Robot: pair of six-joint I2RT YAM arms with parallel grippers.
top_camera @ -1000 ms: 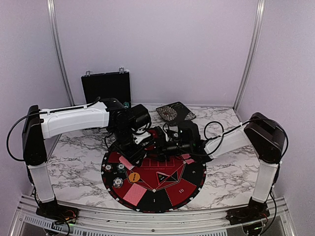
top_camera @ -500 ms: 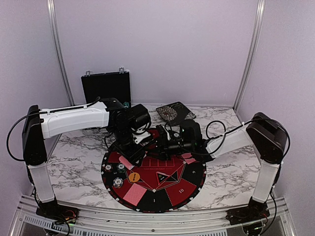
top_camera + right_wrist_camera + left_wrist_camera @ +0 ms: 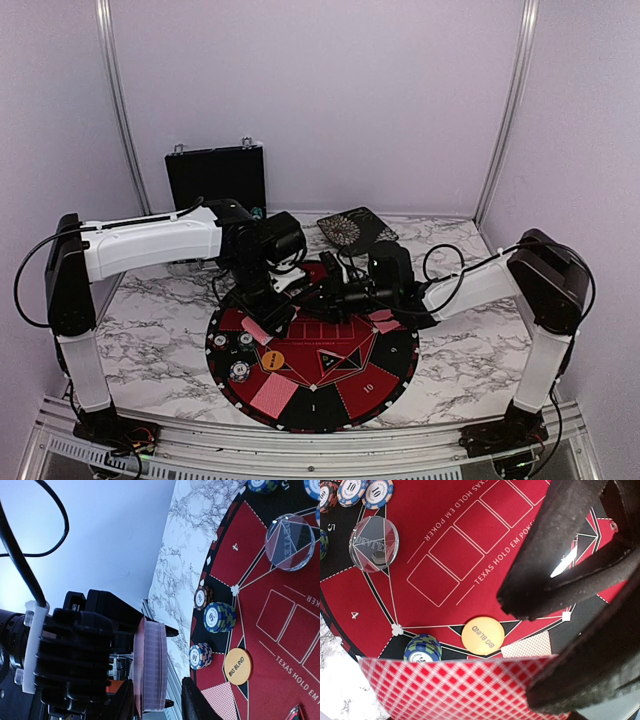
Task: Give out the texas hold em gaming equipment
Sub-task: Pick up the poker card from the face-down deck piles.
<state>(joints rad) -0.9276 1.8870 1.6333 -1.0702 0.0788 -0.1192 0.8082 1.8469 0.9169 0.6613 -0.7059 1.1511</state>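
Observation:
My left gripper is shut on a deck of red-backed cards and holds it tilted above the left side of the round mat. In the left wrist view the deck fills the bottom edge under my left gripper. My right gripper reaches toward it. In the right wrist view the deck is edge-on and my right gripper is open, its jaws on either side of the deck's end. An orange BIG BLIND button, chip stacks and a clear disc lie on the mat.
Single red-backed cards lie on the mat at the front left and at the right. A black hinged case stands at the back left. A dark patterned flat thing lies at the back. Both wrists crowd the mat's far side.
The right wrist has shifted a little to the right and turned toward the held deck. The left arm and the deck have stayed put.

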